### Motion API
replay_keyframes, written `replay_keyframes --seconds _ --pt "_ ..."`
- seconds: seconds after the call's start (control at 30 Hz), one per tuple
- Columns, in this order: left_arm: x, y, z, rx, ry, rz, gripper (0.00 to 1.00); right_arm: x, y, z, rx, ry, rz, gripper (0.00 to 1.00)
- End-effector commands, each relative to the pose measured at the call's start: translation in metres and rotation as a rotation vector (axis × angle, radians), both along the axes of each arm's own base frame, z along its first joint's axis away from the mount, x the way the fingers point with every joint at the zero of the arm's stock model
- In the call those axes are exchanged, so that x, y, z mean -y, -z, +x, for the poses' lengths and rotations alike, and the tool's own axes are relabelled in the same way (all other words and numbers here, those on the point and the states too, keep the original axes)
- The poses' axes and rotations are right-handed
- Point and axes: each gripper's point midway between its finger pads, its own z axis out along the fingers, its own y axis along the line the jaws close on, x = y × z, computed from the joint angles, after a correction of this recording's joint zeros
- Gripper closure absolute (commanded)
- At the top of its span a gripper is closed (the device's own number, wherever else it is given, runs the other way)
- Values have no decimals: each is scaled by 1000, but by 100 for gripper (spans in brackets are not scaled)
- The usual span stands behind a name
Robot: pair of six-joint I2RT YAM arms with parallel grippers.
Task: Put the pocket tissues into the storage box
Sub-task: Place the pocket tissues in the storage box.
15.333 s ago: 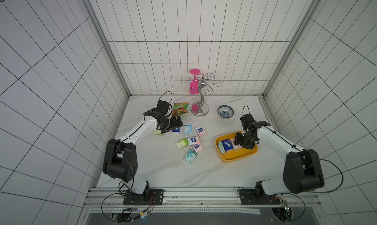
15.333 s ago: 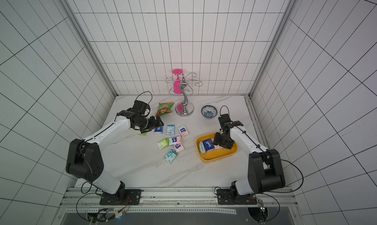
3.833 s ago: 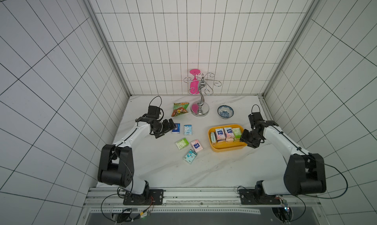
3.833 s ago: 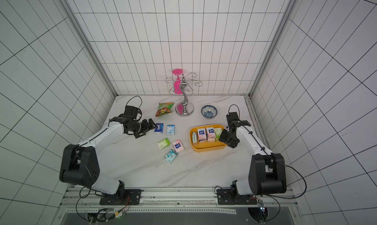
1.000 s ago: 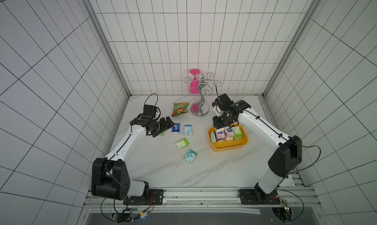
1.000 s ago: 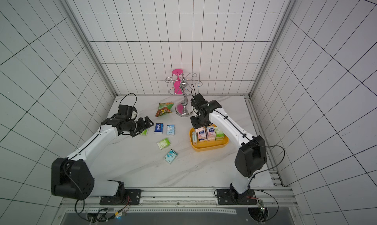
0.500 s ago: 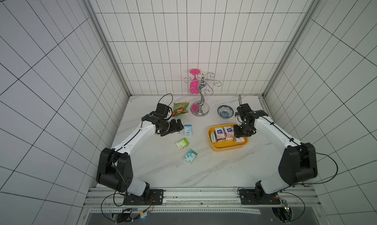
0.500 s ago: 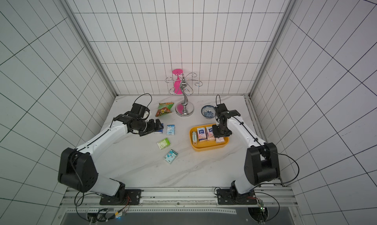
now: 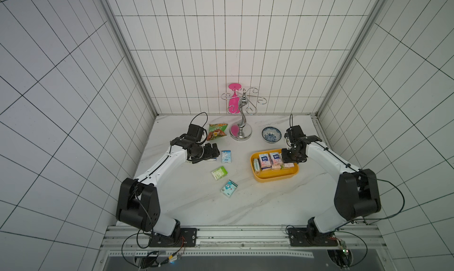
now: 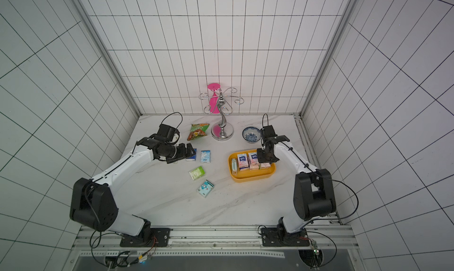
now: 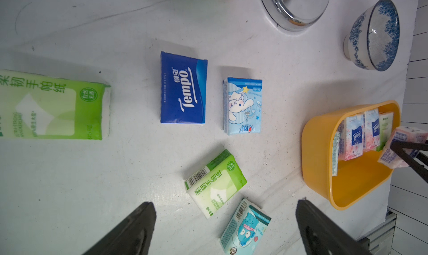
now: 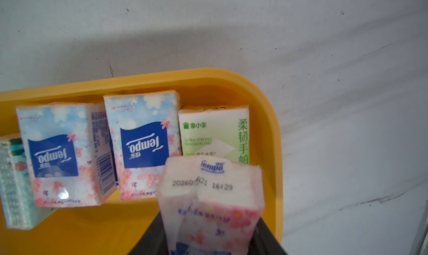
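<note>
The yellow storage box (image 9: 275, 180) (image 10: 253, 176) holds two pink-and-blue pocket tissues (image 12: 143, 147), a green one (image 12: 215, 133) and a teal one on edge (image 12: 14, 182). My right gripper (image 9: 291, 160) (image 12: 212, 242) hangs over the box's right end, shut on a pink packet (image 12: 212, 196) (image 11: 403, 147). On the table lie a dark blue packet (image 11: 183, 88), a light blue one (image 11: 242, 105) (image 9: 226, 156), a green one (image 11: 215, 183) (image 9: 219, 172), a teal one (image 11: 245, 228) (image 9: 228, 188) and another green one (image 11: 53, 105). My left gripper (image 9: 213, 152) (image 11: 224, 203) stands open and empty beside the dark blue packet.
A green-orange snack bag (image 9: 216, 132), a chrome stand (image 9: 241, 132) with a pink cup (image 9: 233, 102) hung on it, and a blue-white bowl (image 9: 271, 134) line the back of the marble table (image 9: 186, 203). Tiled walls close in three sides.
The right arm has swung from the box's far left corner to its right end, carrying the pink packet. The left gripper has moved right toward the dark blue packet, still open.
</note>
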Motion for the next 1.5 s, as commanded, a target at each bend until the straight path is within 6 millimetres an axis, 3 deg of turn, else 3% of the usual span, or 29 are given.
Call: replay_keyframes --seconds 0.0,0.27,0.37,0.53,0.7,0.77,0.87,0.97,1.2,1.33,1.47 --pt "-3 -1 0 16 9 22 2 11 17 -7 -41 7 -44 53" --pt "-3 -3 2 18 10 22 2 15 7 -2 -6 28 -58 30" --pt "-4 -3 3 18 4 16 2 20 -10 1 20 38 -80 24" --pt "-5 -3 3 17 3 16 2 16 -40 1 71 26 -80 23" --pt "-5 -3 3 14 -3 10 2 -4 -50 -19 30 21 36 36" --pt "-5 -2 2 15 -5 8 2 -11 -48 -35 -11 32 87 48" --pt "-5 0 2 12 -6 9 2 -15 -40 -56 -52 60 129 76" --pt "-4 3 2 2 0 9 2 -8 -32 -65 -56 93 119 88" --pt "-2 1 4 4 5 1 2 -3 -14 -51 -61 112 80 94" --pt "-4 0 3 13 -3 8 2 -4 2 -56 -119 116 73 96" --pt "-6 1 0 14 -7 12 2 0 1 -63 -112 127 70 95"
